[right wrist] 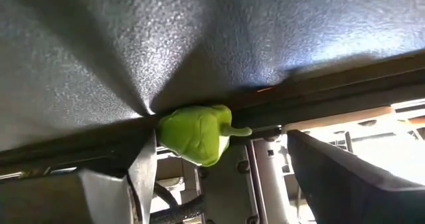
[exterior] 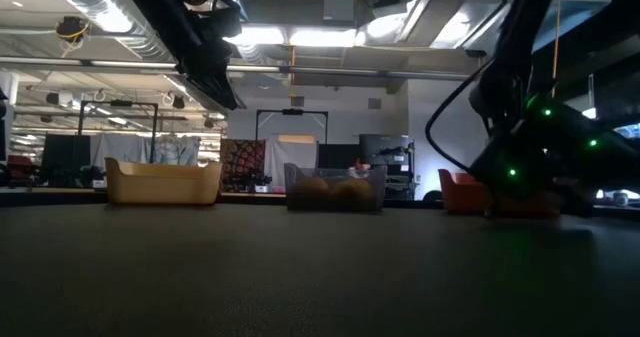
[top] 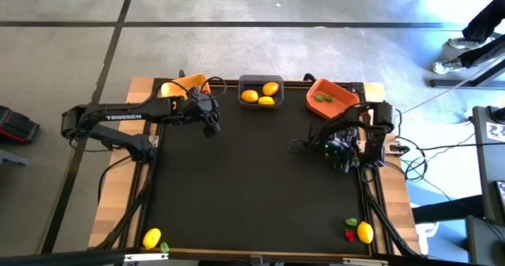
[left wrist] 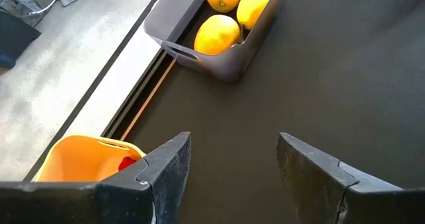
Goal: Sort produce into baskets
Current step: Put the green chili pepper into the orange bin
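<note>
In the left wrist view the yellow-orange basket (left wrist: 80, 159) is cut off by the picture's edge and half hidden behind a dark finger (left wrist: 166, 174), so the red piece (left wrist: 127, 163) inside shows only in part. The grey basket (left wrist: 219, 48) runs off the edge too. In the low view its lemons (exterior: 335, 190) are dim blurs, and the orange basket (exterior: 462, 192) is perhaps half hidden by the right end effector (exterior: 525, 182).

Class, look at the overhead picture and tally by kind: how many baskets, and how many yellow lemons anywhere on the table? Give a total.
Baskets: 3
Yellow lemons: 5
Total: 8
</note>
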Robot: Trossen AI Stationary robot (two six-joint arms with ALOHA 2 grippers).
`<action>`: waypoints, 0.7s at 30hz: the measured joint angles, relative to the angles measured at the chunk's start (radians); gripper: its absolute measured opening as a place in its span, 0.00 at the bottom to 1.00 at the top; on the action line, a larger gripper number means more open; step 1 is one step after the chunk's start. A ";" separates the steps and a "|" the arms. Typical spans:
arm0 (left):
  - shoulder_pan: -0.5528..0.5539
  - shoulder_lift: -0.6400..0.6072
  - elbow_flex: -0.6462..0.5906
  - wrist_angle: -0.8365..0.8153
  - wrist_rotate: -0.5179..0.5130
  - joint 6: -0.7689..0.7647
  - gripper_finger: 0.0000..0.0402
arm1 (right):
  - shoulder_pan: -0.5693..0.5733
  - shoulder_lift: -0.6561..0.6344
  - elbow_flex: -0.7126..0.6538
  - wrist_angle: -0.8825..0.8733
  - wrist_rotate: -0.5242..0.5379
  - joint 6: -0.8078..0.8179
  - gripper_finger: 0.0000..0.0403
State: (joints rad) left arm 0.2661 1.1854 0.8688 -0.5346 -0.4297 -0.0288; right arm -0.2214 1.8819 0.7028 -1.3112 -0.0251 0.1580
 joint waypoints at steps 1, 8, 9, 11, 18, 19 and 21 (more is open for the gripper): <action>0.000 0.000 0.000 0.000 0.000 0.001 0.55 | 0.000 0.003 0.000 0.001 -0.002 -0.001 0.69; 0.000 0.000 0.000 0.000 0.000 0.001 0.55 | 0.000 0.003 -0.003 0.005 0.014 -0.001 0.61; 0.000 0.000 0.000 0.000 0.000 0.001 0.55 | 0.000 0.003 -0.003 0.005 0.017 -0.001 0.58; 0.000 0.000 0.000 0.000 0.000 0.001 0.55 | 0.000 0.003 -0.003 0.006 0.023 0.000 0.53; 0.000 0.000 0.000 0.000 0.000 0.002 0.55 | 0.000 0.004 -0.004 0.047 -0.009 -0.004 0.36; 0.000 0.000 0.000 0.000 0.000 0.003 0.55 | 0.000 0.004 -0.004 0.049 -0.018 -0.003 0.34; 0.000 0.000 0.000 0.000 0.000 0.003 0.55 | 0.000 0.004 -0.005 0.053 -0.028 -0.002 0.30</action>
State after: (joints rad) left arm 0.2661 1.1854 0.8688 -0.5346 -0.4297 -0.0261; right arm -0.2218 1.8858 0.6983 -1.2585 -0.0531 0.1562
